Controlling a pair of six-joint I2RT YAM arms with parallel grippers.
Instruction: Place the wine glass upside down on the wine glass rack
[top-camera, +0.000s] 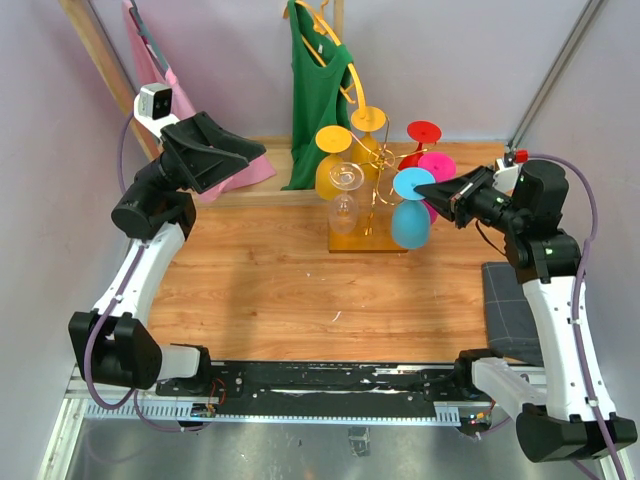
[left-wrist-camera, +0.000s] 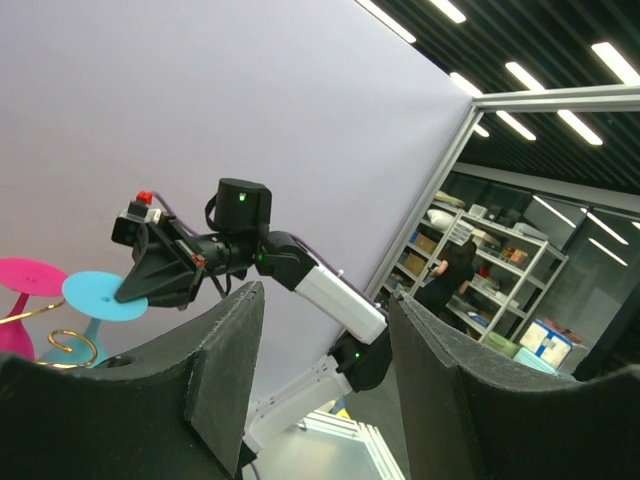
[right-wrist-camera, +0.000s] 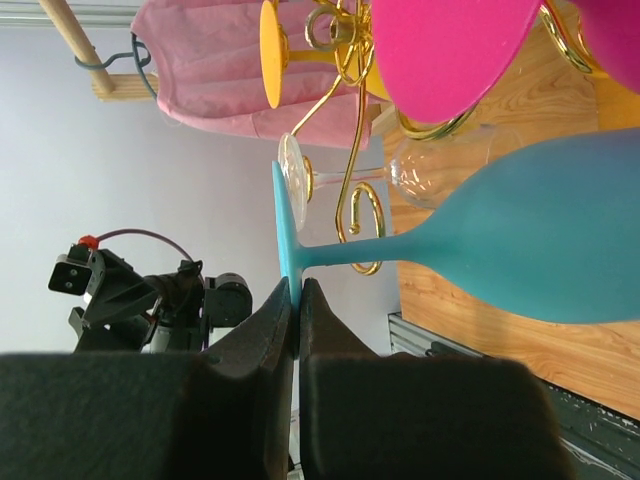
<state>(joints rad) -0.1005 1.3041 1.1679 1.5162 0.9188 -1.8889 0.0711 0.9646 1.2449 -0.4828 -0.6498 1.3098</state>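
The blue wine glass (top-camera: 410, 224) hangs upside down at the right side of the gold wine glass rack (top-camera: 366, 241), bowl down and foot up. My right gripper (top-camera: 432, 190) is shut on the rim of its flat foot. In the right wrist view the gripper (right-wrist-camera: 298, 290) pinches the foot (right-wrist-camera: 283, 225), and the stem crosses a curled gold arm (right-wrist-camera: 352, 205); whether the arm bears it I cannot tell. My left gripper (top-camera: 255, 152) is open and empty, raised at the back left. It also shows in its wrist view (left-wrist-camera: 325, 300), looking at the blue foot (left-wrist-camera: 103, 295).
Yellow (top-camera: 333, 165), red (top-camera: 423, 133), pink (top-camera: 437, 166) and clear (top-camera: 344, 205) glasses hang on the rack. A wooden clothes frame holds a green top (top-camera: 315, 90) and a pink garment (top-camera: 200, 150) behind. A dark grey mat (top-camera: 510, 310) lies at the right edge.
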